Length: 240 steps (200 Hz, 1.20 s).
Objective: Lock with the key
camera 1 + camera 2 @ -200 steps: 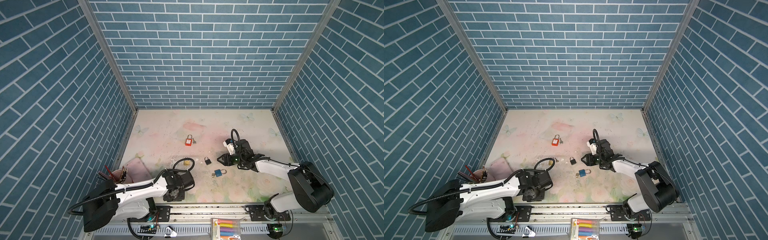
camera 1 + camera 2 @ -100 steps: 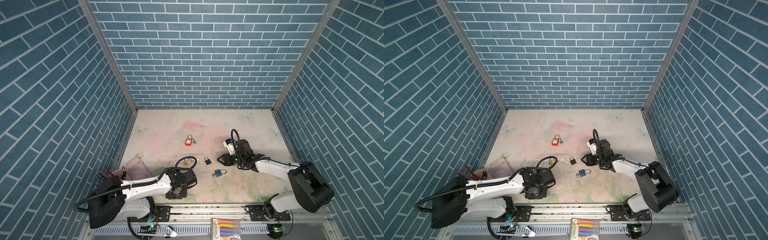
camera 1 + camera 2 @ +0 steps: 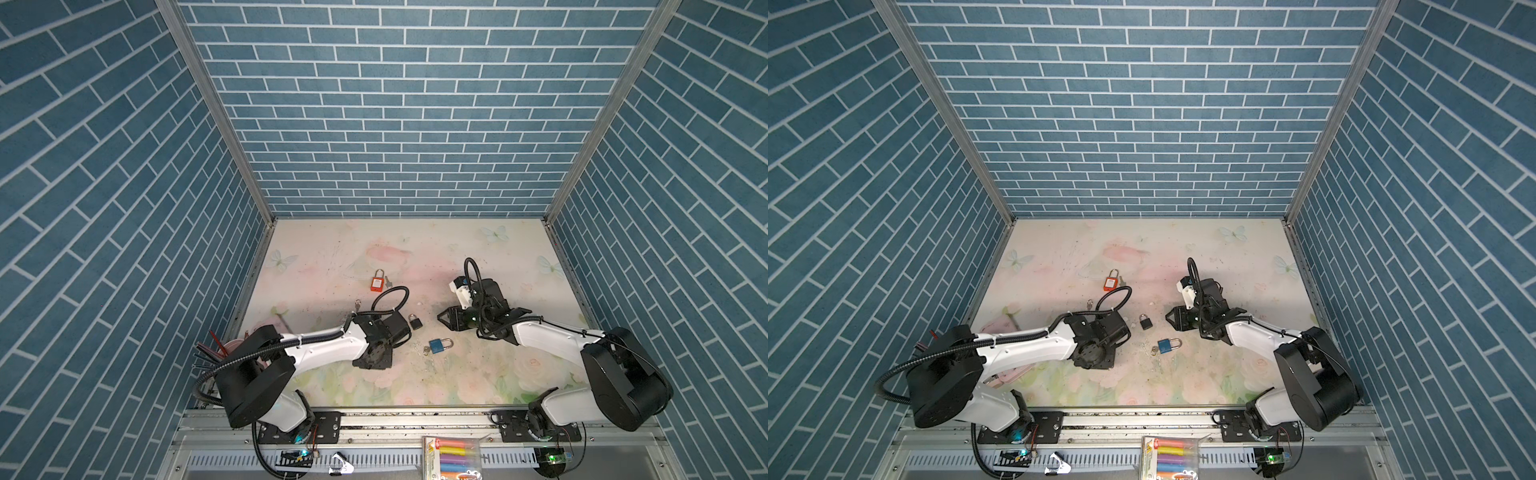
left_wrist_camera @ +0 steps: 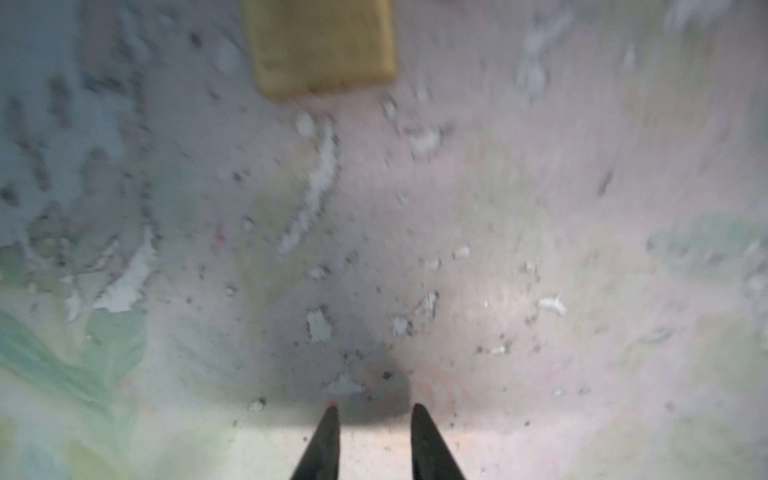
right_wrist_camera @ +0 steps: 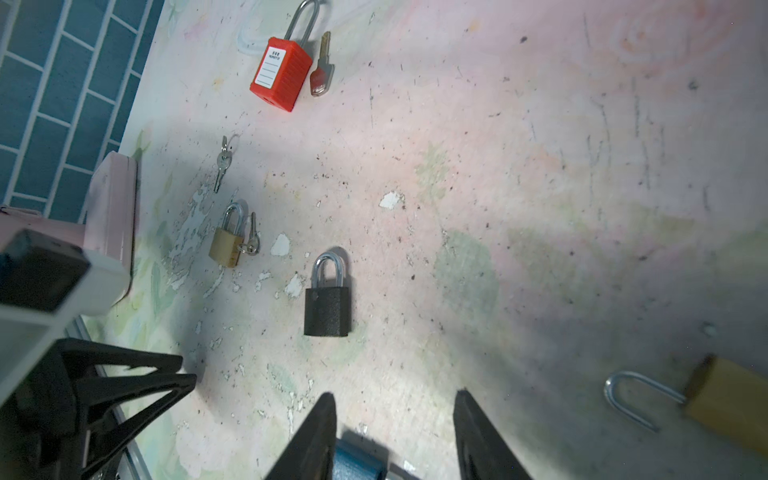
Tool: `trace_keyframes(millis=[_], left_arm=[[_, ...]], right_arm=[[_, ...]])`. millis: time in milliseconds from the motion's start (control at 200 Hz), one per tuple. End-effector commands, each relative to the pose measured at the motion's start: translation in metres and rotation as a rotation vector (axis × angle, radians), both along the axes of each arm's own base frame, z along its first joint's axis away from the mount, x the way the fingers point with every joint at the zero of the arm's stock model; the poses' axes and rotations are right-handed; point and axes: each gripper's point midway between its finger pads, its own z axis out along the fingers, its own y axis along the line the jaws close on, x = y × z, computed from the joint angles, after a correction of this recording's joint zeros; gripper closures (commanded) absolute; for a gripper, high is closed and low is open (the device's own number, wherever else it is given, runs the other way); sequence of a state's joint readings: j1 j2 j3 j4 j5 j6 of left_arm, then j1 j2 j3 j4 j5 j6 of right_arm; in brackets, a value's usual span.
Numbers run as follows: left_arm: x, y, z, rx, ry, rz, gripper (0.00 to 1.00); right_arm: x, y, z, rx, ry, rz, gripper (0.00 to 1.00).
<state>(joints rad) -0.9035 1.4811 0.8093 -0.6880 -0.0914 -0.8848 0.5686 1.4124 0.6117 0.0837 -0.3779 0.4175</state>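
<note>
A small brass padlock (image 5: 226, 245) lies on the table with a key (image 5: 251, 237) at its side; in the left wrist view the brass padlock (image 4: 324, 45) is a blur ahead of my left gripper (image 4: 374, 411), which is open and empty just above the table. In both top views the left wrist covers that lock. My left gripper (image 3: 374, 361) sits left of the blue padlock (image 3: 439, 345). My right gripper (image 5: 395, 399) is open above the blue padlock (image 5: 357, 461), holding nothing. A black padlock (image 5: 327, 303) lies between the arms.
A red padlock (image 3: 377, 282) with a key (image 5: 322, 68) beside it lies farther back, and a loose key pair (image 5: 222, 162) lies near it. A bigger brass padlock (image 5: 723, 399) with its shackle out lies by the right arm. A pink box (image 5: 112, 199) stands at the left wall.
My left arm has reached farther in toward the locks, and its wrist now covers the small brass padlock in the top views. The right arm has not moved.
</note>
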Motion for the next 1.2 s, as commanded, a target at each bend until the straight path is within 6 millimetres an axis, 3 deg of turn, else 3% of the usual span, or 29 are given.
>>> trace_keyframes(millis=[0, 120, 205, 405, 580, 755, 920, 1195], left_arm=[[0.037, 0.021, 0.040, -0.006, -0.123, 0.100, 0.53], [0.074, 0.043, 0.080, -0.092, -0.226, 0.291, 0.42], [0.096, 0.056, 0.092, -0.139, -0.270, 0.403, 0.40], [0.137, 0.070, 0.080, -0.122, -0.294, 0.534, 0.40], [0.170, 0.067, 0.073, 0.033, -0.299, 0.353, 0.43], [0.179, 0.063, 0.052, 0.090, -0.277, 0.218, 0.48], [0.181, 0.060, 0.028, 0.126, -0.225, 0.154, 0.65], [0.191, 0.059, 0.013, 0.154, -0.241, 0.126, 0.65]], right_arm=[[0.007, -0.001, 0.011, -0.013, -0.056, -0.009, 0.53], [0.009, 0.000, 0.011, -0.009, -0.059, -0.012, 0.53], [0.010, 0.003, 0.010, -0.001, -0.054, -0.005, 0.53], [0.013, 0.008, 0.015, 0.014, -0.056, 0.009, 0.53], [0.012, 0.008, 0.019, 0.019, -0.061, 0.009, 0.53], [0.013, 0.010, 0.018, 0.023, -0.057, 0.014, 0.53], [0.014, 0.011, 0.021, 0.027, -0.061, 0.014, 0.53], [0.015, 0.013, 0.023, 0.036, -0.060, 0.018, 0.53]])
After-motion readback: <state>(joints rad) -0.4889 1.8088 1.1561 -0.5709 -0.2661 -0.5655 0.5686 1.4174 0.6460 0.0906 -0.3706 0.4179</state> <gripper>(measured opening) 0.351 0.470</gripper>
